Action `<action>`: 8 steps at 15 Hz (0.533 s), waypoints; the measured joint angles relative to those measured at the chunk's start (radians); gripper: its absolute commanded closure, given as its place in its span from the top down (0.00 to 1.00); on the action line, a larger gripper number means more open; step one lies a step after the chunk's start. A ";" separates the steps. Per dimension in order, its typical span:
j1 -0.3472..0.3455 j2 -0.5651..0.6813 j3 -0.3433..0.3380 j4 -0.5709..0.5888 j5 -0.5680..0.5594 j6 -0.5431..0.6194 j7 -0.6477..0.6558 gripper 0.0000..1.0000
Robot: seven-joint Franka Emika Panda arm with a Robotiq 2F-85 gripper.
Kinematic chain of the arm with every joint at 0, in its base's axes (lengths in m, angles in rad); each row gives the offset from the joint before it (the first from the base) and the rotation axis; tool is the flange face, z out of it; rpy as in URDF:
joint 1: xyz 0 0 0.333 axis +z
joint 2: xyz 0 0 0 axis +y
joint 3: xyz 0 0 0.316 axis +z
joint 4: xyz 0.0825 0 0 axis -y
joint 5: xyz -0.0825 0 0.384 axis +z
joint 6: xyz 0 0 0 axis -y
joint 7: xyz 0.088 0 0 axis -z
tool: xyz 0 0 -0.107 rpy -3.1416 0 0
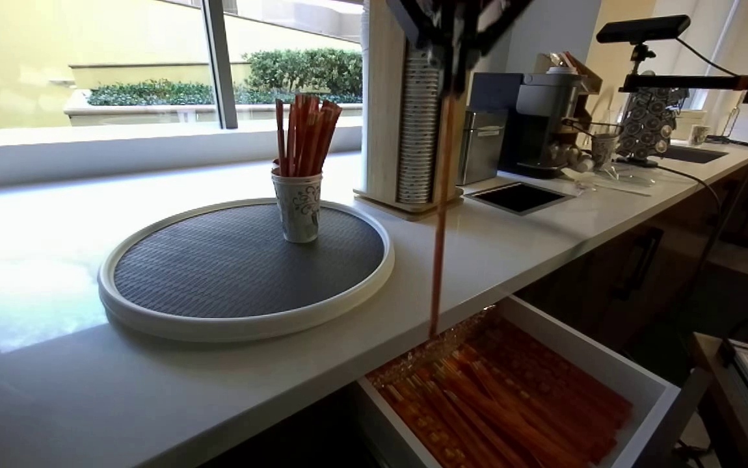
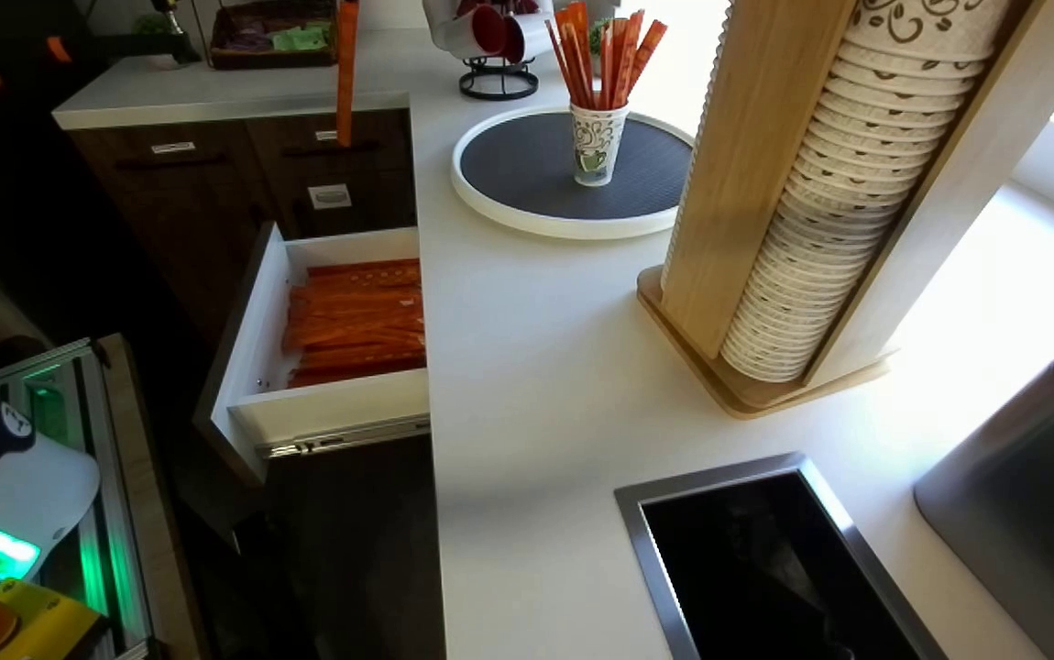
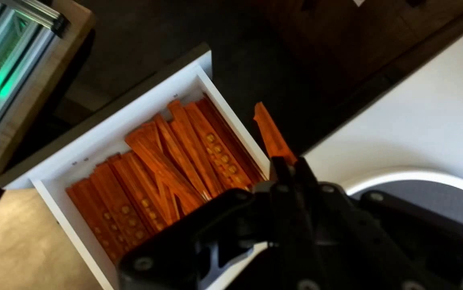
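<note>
Jaws were pinched tight, no gap we could see, on the end of a long orange stick packet (image 1: 442, 208). It hung near upright below them, tail down, in an exterior view; in the wrist view it poked out toward eleven o'clock. At five o'clock from the packet we logged a pulled-out drawer (image 1: 608, 370), loaded with flat orange packets (image 3: 163, 169). At nine o'clock: a paper cup (image 1: 299, 211), upright packets (image 1: 306, 140) standing in it, on a round tray (image 1: 218, 266) on the bench (image 1: 62, 403). A wooden cup rack (image 1: 384, 104) stood at eleven o'clock, just beside the tray.

As for doing the hold well, we judged: the grip sat at one end only, so the long tail was likely to sway or bend; a steady squeeze and slow wrist turns suited it best. We'd have kept the tip clear of the bench edge and drawer wall, since a snag could have twisted the packet in the pinch. We couldn't tell tip depth from an exterior view alone, so checking the wrist view too was worth it.
</note>
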 measured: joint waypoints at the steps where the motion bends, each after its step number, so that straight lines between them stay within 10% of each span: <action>1: -0.004 -0.010 -0.003 -0.057 0.015 0.000 0.000 0.02; 8: -0.028 -0.056 -0.018 -0.262 0.013 -0.002 0.012 0.07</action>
